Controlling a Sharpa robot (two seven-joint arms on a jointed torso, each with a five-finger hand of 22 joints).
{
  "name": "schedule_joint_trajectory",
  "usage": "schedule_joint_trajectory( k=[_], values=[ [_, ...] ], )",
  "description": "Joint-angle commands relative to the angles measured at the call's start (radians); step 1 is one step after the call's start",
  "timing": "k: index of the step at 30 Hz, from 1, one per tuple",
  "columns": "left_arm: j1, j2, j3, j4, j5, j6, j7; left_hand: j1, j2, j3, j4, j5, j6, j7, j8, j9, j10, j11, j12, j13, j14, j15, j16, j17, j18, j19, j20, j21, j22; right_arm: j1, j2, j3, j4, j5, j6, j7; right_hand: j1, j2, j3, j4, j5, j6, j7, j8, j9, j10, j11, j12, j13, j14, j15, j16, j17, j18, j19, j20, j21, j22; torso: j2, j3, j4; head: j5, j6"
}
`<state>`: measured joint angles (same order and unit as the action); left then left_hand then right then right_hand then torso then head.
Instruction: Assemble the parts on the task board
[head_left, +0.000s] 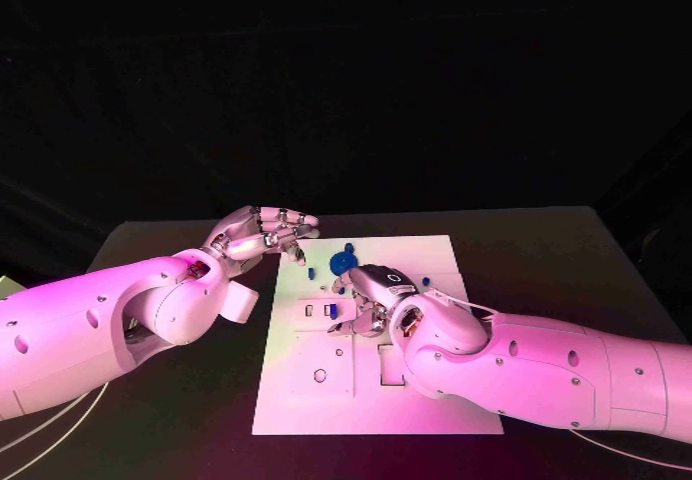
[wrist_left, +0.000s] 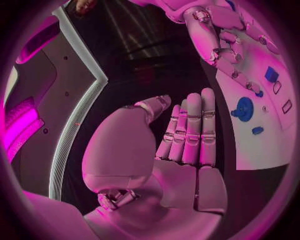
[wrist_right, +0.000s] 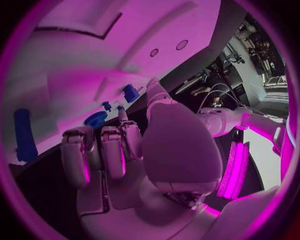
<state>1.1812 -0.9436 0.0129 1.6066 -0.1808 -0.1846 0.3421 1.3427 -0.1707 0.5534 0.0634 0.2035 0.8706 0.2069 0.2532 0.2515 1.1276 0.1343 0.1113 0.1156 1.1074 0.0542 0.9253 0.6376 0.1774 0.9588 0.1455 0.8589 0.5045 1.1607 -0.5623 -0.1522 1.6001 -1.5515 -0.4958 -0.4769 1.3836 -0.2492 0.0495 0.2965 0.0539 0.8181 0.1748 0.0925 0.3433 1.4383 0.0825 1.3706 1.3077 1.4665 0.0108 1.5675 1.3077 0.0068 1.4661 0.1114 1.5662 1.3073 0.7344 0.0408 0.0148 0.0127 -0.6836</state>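
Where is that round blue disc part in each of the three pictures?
Head view: round blue disc at the board's far end, between the hands.
Left wrist view: disc on the white task board, beyond the fingertips.
Right wrist view: disc above the fingers.
Shared landmark: the white task board.

Magenta light washed my arms and the task board (head_left: 433, 400), strongest at the lower left and lower right of the head frame. The room behind stayed black. My wrist pictures bent straight edges near the rim, where blur and dark vignette crept in.
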Motion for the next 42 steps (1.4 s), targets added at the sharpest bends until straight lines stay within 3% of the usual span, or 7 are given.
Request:
schedule_joint_trajectory(
  k=[1,8,13,15,19,28,42],
  values=[
    [0.001,0.0,0.001,-0.003,-0.019,0.006,0.004,-0.006,-0.007,0.003,0.003,-0.002,-0.006,0.001,0.001,0.001,0.0,0.0,0.0,0.001,-0.008,0.001,0.006,-0.002,0.005,-0.013,0.002,0.008,0.004,0.008,-0.027,0.004,0.036,-0.017,-0.013,0.007,0.012,-0.002,-0.004,0.0,-0.003,-0.008,0.001,-0.007,-0.001,-0.001,0.008,-0.006,0.122,0.104,0.005,0.003,0.263,-0.007,0.105,0.006,0.005,0.263,-0.002,0.0003,-0.0009,0.0,0.003],
    [0.001,0.002,0.001,-0.013,-0.096,-0.03,-0.09,-0.11,-0.043,-0.121,0.093,-0.005,-0.087,-0.014,-0.013,0.008,0.052,-0.018,0.108,0.066,0.025,-0.007,0.057,0.008,0.007,-0.001,0.004,0.003,-0.008,0.037,-0.142,0.013,0.145,0.048,-0.023,0.072,0.029,0.002,0.005,0.0,-0.002,-0.01,0.001,-0.01,-0.004,-0.002,0.007,-0.006,0.121,0.104,0.005,0.003,0.263,-0.007,0.105,0.007,0.005,0.263,-0.005,-0.0005,-0.0039,0.001,0.006],
    [0.001,0.01,0.001,-0.023,-0.221,-0.027,-0.211,-0.178,-0.025,-0.227,0.205,-0.002,-0.006,-0.059,0.154,0.103,0.049,-0.063,0.509,0.35,0.25,-0.05,0.381,0.406,0.006,0.067,-0.038,0.111,0.048,0.061,-0.237,0.018,0.218,0.11,-0.043,0.104,0.04,0.022,0.021,-0.001,0.009,0.009,-0.002,-0.003,-0.003,-0.006,0.005,-0.012,0.115,0.104,0.003,0.003,0.263,-0.007,0.105,0.007,0.005,0.263,-0.01,-0.0007,-0.0087,0.004,0.004],
    [0.001,0.015,0.001,-0.028,-0.287,-0.008,-0.275,-0.247,0.008,-0.277,0.226,0.006,-0.016,-0.078,0.256,0.174,-0.006,-0.082,0.695,0.482,0.318,-0.066,0.473,0.548,-0.019,0.152,-0.053,0.243,0.217,0.071,-0.283,0.021,0.249,0.146,-0.05,0.122,0.044,0.028,0.027,-0.002,0.03,0.014,-0.002,-0.002,-0.005,-0.008,0.005,-0.015,0.113,0.104,0.003,0.003,0.263,-0.005,0.102,0.006,-0.002,0.26,-0.013,-0.001,-0.0113,0.009,0.0],
    [0.003,0.026,0.001,-0.038,-0.419,0.06,-0.419,-0.252,0.032,-0.317,0.228,0.006,-0.041,-0.092,0.351,0.247,0.006,-0.094,0.882,0.646,0.362,-0.076,0.526,0.647,-0.037,0.205,-0.063,0.336,0.342,0.089,-0.347,0.024,0.281,0.219,-0.057,0.165,0.046,0.033,0.031,-0.002,0.038,0.02,-0.002,0.0,-0.005,-0.008,0.005,-0.015,0.112,0.104,0.003,0.003,0.263,-0.005,0.101,0.006,-0.004,0.259,-0.02,0.0007,-0.0155,0.017,-0.008],
    [0.023,0.091,0.0,-0.073,-0.767,0.21,-0.699,-0.2,0.06,-0.305,0.228,0.017,-0.049,-0.104,0.397,0.283,0.073,-0.106,1.004,0.781,0.391,-0.086,0.555,0.711,-0.05,0.246,-0.071,0.389,0.421,0.105,-0.45,0.026,0.291,0.493,-0.123,0.397,0.093,0.063,0.073,-0.006,0.108,0.06,-0.005,0.03,-0.005,-0.052,0.001,-0.074,0.067,0.089,-0.002,-0.023,0.205,0.027,0.036,0.002,-0.137,0.186,-0.03,0.0021,-0.0158,0.036,-0.025],
    [0.051,0.196,-0.003,-0.139,-0.865,0.291,-0.828,-0.262,0.047,-0.325,0.231,0.003,-0.045,-0.121,0.462,0.344,0.119,-0.12,1.094,0.881,0.414,-0.099,0.58,0.77,-0.063,0.284,-0.084,0.44,0.497,0.106,-0.467,0.025,0.257,0.564,-0.14,0.432,0.101,0.066,0.085,-0.006,0.152,0.062,-0.006,0.035,-0.007,-0.045,-0.001,-0.065,0.072,0.088,-0.004,-0.026,0.201,0.027,0.036,0.0,-0.142,0.184,-0.031,0.0007,-0.0172,0.037,-0.031]
  ],
)
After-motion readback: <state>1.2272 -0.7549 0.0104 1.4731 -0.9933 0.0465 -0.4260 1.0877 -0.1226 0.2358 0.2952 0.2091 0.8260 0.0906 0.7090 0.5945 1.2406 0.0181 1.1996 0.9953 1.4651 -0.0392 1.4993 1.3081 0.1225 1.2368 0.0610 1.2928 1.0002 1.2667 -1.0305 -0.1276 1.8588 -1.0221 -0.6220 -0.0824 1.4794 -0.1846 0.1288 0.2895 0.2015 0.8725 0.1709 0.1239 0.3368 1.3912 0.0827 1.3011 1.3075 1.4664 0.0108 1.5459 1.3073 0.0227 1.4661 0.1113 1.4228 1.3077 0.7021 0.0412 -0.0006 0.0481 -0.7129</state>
